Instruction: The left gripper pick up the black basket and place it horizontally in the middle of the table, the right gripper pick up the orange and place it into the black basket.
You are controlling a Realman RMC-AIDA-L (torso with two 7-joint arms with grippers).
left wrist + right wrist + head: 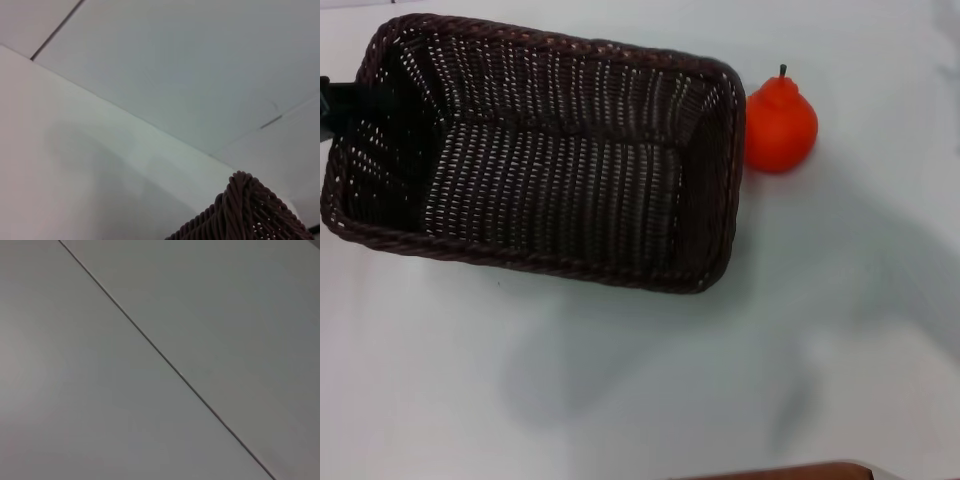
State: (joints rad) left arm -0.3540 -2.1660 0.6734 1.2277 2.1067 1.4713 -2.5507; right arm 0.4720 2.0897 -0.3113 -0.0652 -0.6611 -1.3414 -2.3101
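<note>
The black basket [535, 150] lies on the white table [650, 380] in the upper left of the head view, long side across, its left end a little farther back. The orange [780, 122] stands upright on the table just off the basket's right end, close to its rim. A small dark part of my left gripper [326, 105] shows at the picture's left edge, against the basket's left rim. The left wrist view shows one braided corner of the basket [250, 212] up close. My right gripper is out of view; its wrist view shows only a pale surface with a thin dark line.
Bare white table lies in front of and to the right of the basket. A brown strip [790, 470] shows at the bottom edge of the head view. Soft grey shadows fall on the table in front of the basket.
</note>
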